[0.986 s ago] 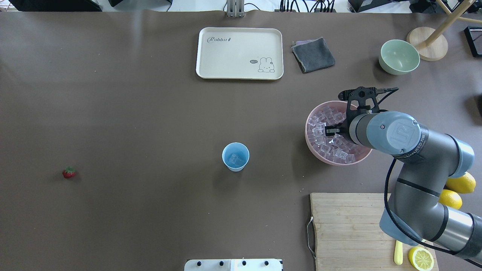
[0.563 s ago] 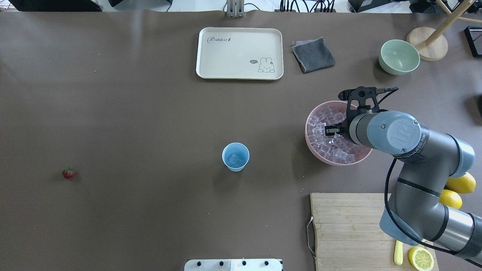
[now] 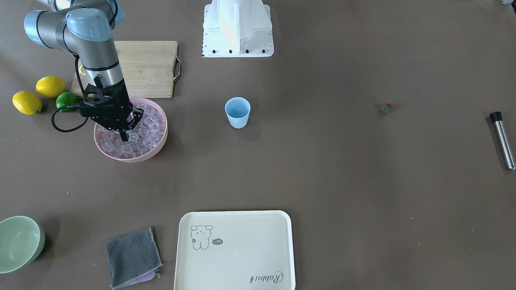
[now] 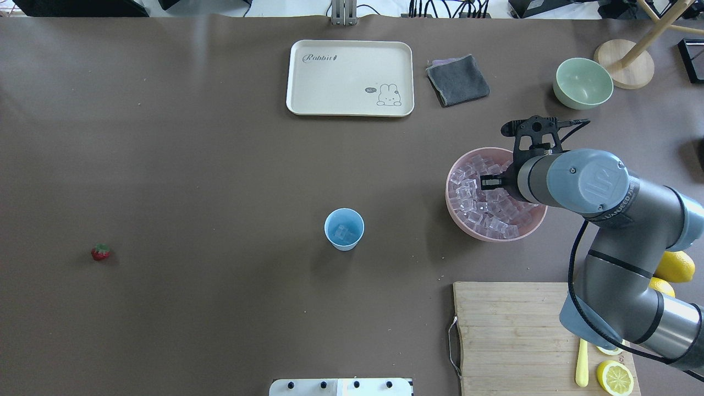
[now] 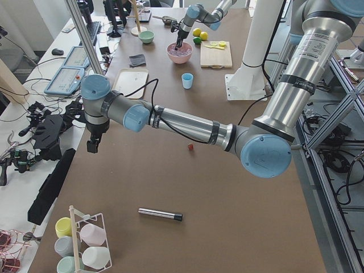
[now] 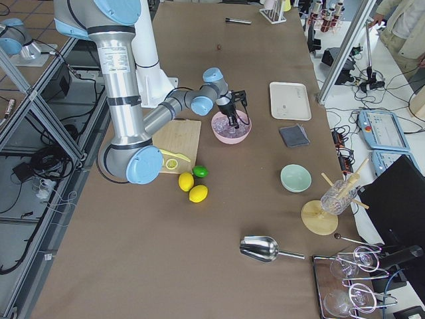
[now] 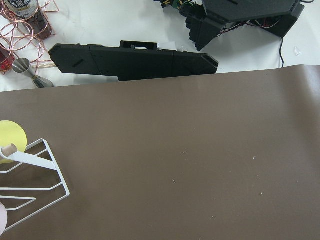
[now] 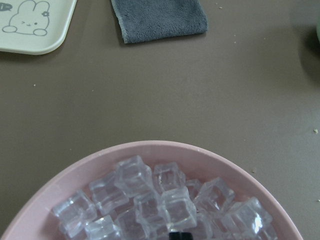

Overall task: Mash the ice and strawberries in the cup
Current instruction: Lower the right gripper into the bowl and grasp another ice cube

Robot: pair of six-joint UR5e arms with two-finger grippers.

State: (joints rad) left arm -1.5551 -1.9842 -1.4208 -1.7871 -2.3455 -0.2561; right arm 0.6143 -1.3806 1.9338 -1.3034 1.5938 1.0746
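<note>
Over the cubes in the pink bowl [image 3: 133, 158], your right hand [image 3: 125, 136] points steeply downward with its fingers drawn narrow, the tips at the top of the ice [image 3: 149, 125]. You cannot tell whether a cube is pinched between them. Its wrist camera catches only a black fingertip [image 8: 180, 235] at the lower edge, with cubes heaped just ahead of it.

The bowl is heaped nearly to the rim. Just beside it on the robot's side lies the wooden cutting board [image 3: 145, 68]. Near it on the robot's right sit a lime [image 3: 65, 100] and two lemons [image 3: 50, 86].

Well apart from the bowl, toward the robot's left, the cup [image 3: 237, 112] stands upright on the table [image 4: 220, 165], with a little ice showing in its bottom. Farther still that way, beyond the cup, the strawberry [image 4: 100, 252] lies alone. A steel muddler [image 3: 503, 139] lies farther out again.

Across from the bowl, away from the robot, you have the grey cloth [image 3: 133, 251], the rabbit tray [image 3: 236, 249] and the green bowl [image 3: 20, 243].

Your left hand [image 5: 91, 147] hangs far from the bowl, by the table's opposite end. It shows only in the side view, so you cannot tell whether it is wide or narrow.
</note>
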